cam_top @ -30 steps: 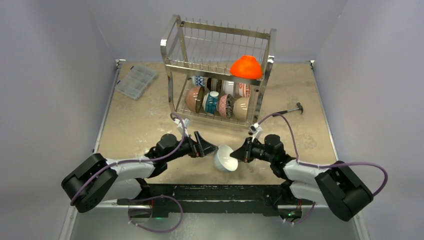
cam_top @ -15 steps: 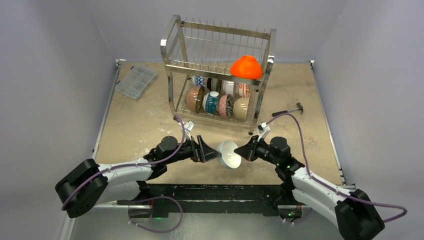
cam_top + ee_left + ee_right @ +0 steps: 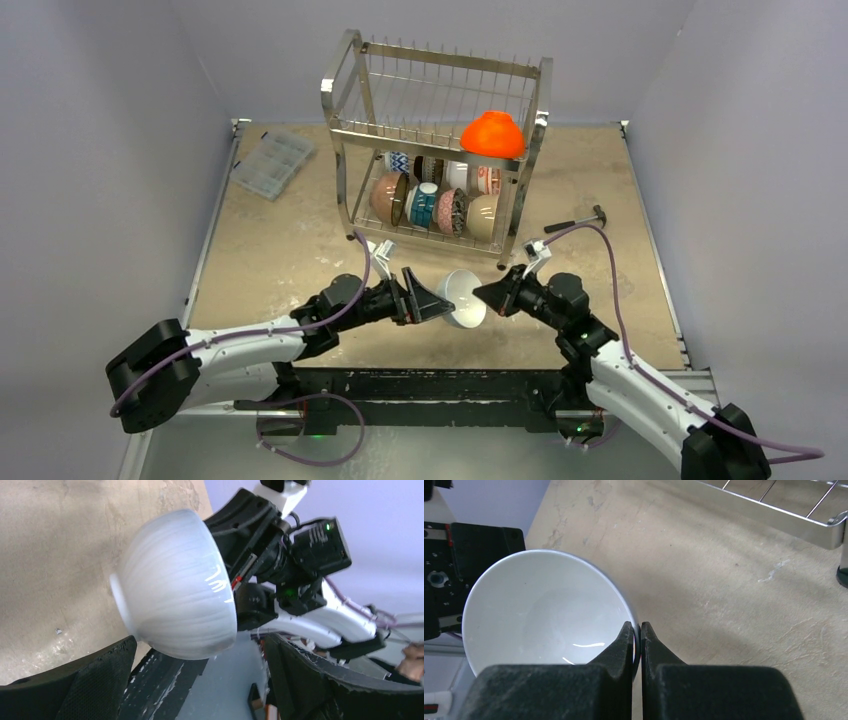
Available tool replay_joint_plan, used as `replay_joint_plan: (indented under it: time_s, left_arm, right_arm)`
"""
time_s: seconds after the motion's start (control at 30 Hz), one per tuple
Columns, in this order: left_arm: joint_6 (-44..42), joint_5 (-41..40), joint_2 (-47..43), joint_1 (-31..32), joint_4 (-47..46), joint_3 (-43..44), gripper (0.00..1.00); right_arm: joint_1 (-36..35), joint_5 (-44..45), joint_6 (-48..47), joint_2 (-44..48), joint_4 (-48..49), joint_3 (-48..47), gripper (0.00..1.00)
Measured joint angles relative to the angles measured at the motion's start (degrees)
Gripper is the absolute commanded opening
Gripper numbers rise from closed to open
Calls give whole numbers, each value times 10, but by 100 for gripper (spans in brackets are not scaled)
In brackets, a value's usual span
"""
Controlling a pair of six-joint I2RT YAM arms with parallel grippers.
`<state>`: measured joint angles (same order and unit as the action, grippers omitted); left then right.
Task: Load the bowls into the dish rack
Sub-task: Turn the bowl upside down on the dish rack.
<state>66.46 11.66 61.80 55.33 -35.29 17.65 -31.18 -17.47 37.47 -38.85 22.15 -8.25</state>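
Note:
A white bowl (image 3: 464, 298) (image 3: 175, 600) (image 3: 544, 612) hangs on its side above the table in front of the dish rack (image 3: 437, 150). My right gripper (image 3: 492, 295) (image 3: 637, 630) is shut on its rim, one finger inside and one outside. My left gripper (image 3: 432, 298) (image 3: 200, 680) stands open just left of the bowl, its fingers (image 3: 75, 680) wide apart and touching nothing. An orange bowl (image 3: 492, 135) lies upside down on the rack's upper tier. Several patterned and brown bowls (image 3: 435, 200) stand in the lower tier.
A clear plastic compartment box (image 3: 272, 163) lies at the back left of the table. A small hammer (image 3: 582, 221) lies to the right of the rack. The rack's foot and lower rail (image 3: 824, 527) show at the top right of the right wrist view.
My right gripper has carried the white bowl up and toward the rack, turning its opening more to the right. My left gripper followed it, staying open.

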Motion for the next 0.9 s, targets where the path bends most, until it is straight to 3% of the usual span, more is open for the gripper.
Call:
replay_joint_plan:
  time_s: [0.23, 0.5, 0.9]
  left_arm:
    - [64, -49, 13, 7, -7, -4, 93]
    - [80, -62, 65, 25, -39, -4, 86]
    - [79, -81, 83, 41, -54, -1, 90]
  right_arm:
    - [0, 5, 0, 18, -1, -1, 0]
    - [0, 5, 0, 13, -14, -2, 0]
    - [0, 3, 0, -1, -9, -3, 0]
